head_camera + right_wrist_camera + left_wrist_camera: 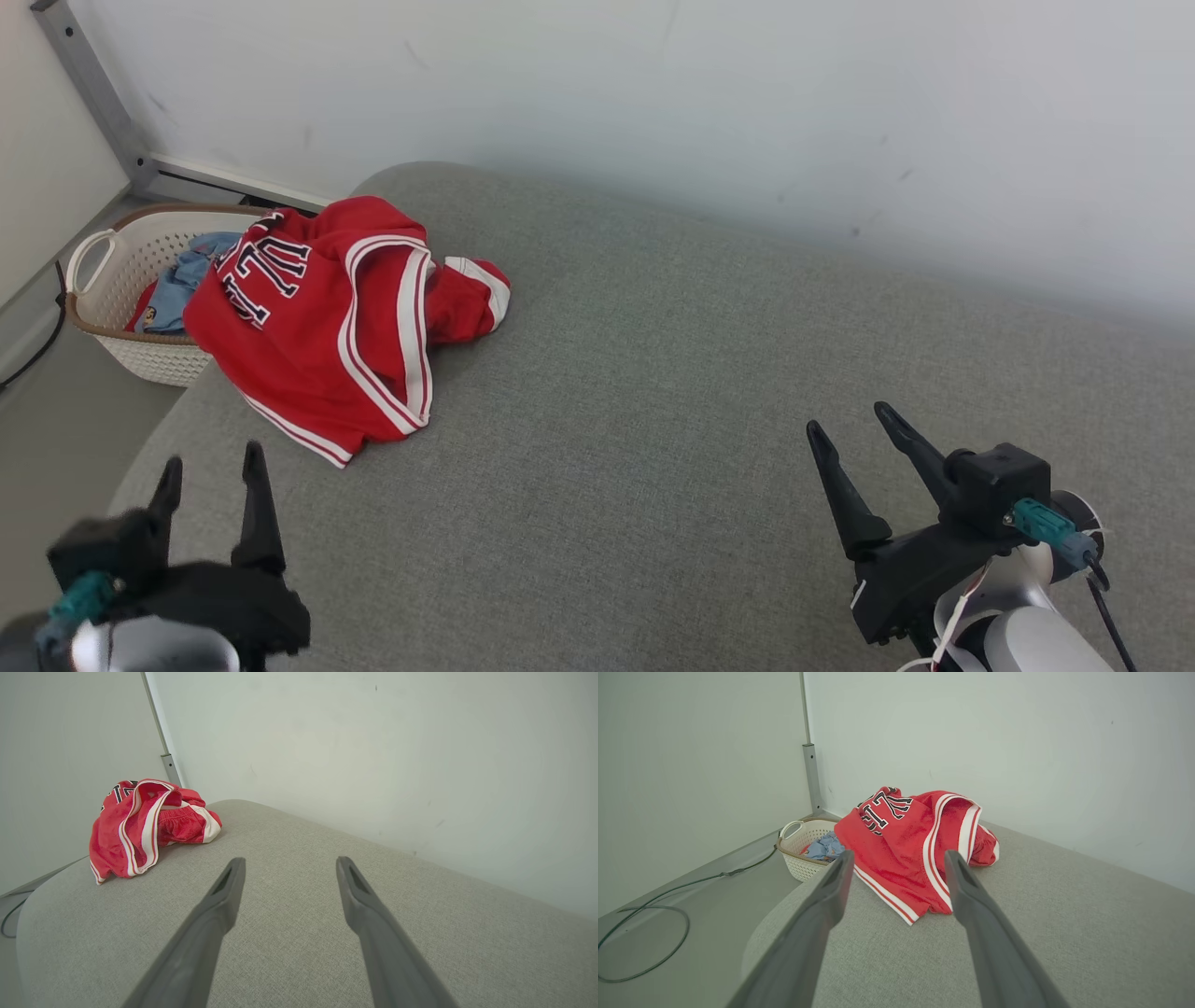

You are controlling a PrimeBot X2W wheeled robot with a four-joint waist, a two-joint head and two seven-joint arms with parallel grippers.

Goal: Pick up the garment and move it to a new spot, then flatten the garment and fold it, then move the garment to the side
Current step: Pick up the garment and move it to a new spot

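Nearest, both empty: left gripper [213, 457] and right gripper [848, 418], fingers spread wide. Crumpled at the grey cushion's [653, 448] far left corner, beside a laundry basket [117, 347]: red jersey [327, 322]. Probably step one, pick-up not begun. Calls next for reaching the left arm forward and closing on a fold.

I see the garment [336, 317] on the surface's [653, 420] far left corner, its edge possibly overlapping the basket [112, 280] on the floor beyond. My left claw [212, 462] sits just before it, my right claw [848, 415] well apart, rightward.
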